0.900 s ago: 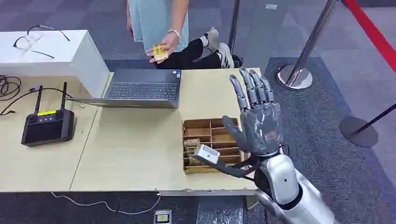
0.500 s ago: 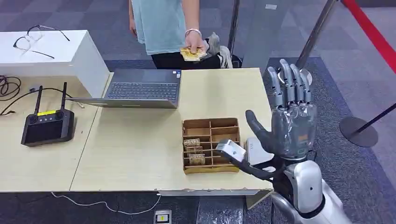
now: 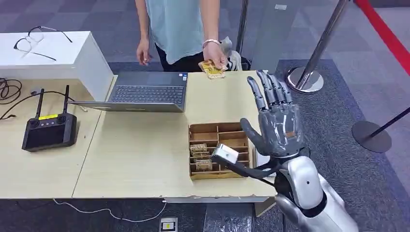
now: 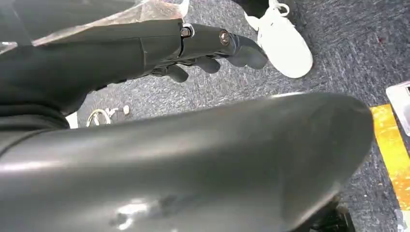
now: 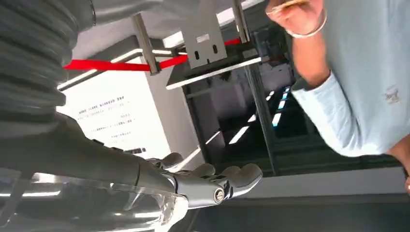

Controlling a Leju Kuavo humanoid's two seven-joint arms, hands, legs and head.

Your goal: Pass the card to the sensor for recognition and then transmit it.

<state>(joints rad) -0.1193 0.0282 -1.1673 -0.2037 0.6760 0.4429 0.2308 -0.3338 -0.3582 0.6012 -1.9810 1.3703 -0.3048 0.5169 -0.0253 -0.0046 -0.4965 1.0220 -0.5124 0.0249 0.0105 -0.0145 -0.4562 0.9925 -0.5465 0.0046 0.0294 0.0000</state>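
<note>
- The left hand (image 4: 212, 46) hangs over the floor beside a white shoe (image 4: 280, 41); it is open and holds nothing.
- The right hand (image 3: 276, 123) stands palm-up just right of the wooden tray (image 3: 218, 150), fingers spread, holding nothing; it has swung back toward the tray.
- The card (image 3: 212, 69), partly covered by a person's hand (image 3: 216, 55), now sits at the bench (image 3: 135, 150) edge beyond the tray, nearer than before.
</note>
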